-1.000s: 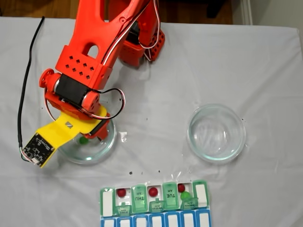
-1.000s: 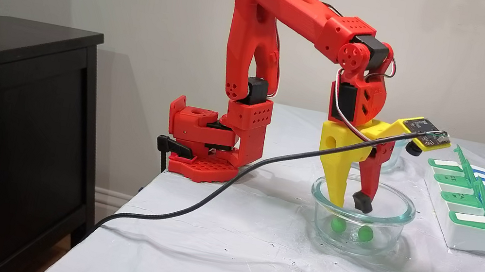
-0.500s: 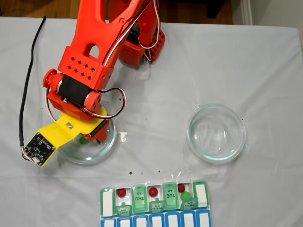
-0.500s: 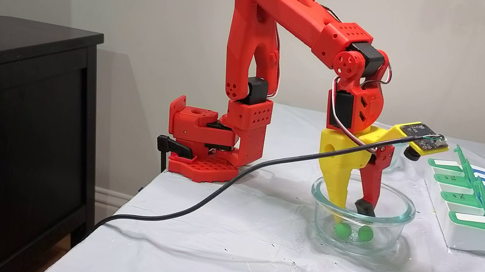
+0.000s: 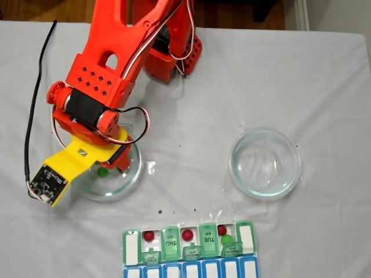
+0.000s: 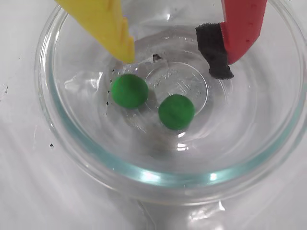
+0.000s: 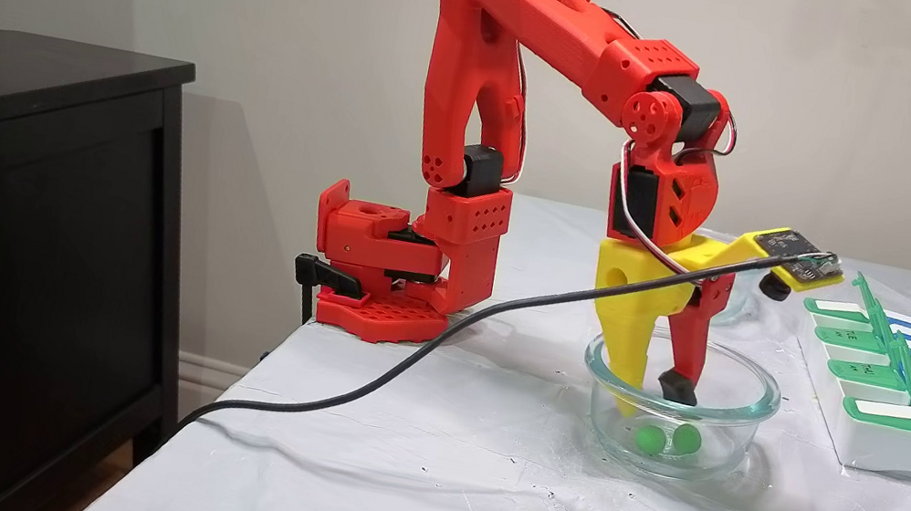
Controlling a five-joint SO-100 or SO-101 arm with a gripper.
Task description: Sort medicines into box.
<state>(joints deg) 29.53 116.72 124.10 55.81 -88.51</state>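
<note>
Gripper sinks into the dish, balls draw together

Over the last second the gripper has come lower inside the glass dish and its fingers have closed in somewhat, still parted and holding nothing. The left green ball has rolled toward the other green ball, so the two now sit just beside each other.
</note>
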